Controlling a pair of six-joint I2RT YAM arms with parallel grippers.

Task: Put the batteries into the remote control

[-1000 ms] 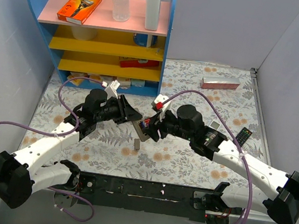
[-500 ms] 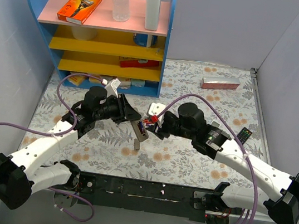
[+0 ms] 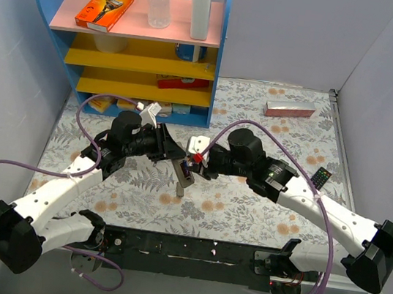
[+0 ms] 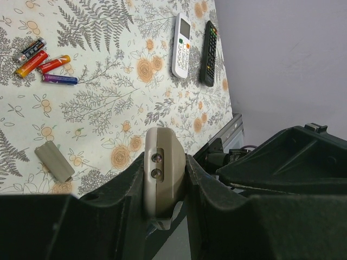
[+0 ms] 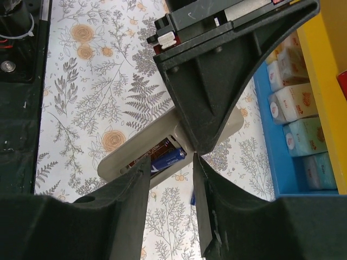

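Observation:
My left gripper [image 3: 175,154] is shut on the remote control [image 3: 185,175], a beige-white body held above the table with its back toward my right gripper. In the left wrist view the fingers [image 4: 130,184] clamp its end [image 4: 165,179]. In the right wrist view its battery compartment [image 5: 157,157] is open, with a red battery [image 5: 142,158] and a blue battery [image 5: 169,158] lying in it. My right gripper [image 5: 171,160] is open, its jaws on either side of the blue battery, right at the compartment. Several loose batteries [image 4: 46,65] lie on the table.
The grey compartment cover [image 4: 54,164] [image 3: 180,188] lies on the floral table [image 3: 259,127], under the grippers. A second white remote [image 4: 181,38] and a black remote [image 4: 209,46] lie side by side at the right. A blue and yellow shelf [image 3: 143,58] stands at the back left, a pink box [image 3: 288,110] at the back.
My right gripper has moved left, closing in on the held remote until its jaws reach the open compartment. My left gripper holds the remote in nearly the same place.

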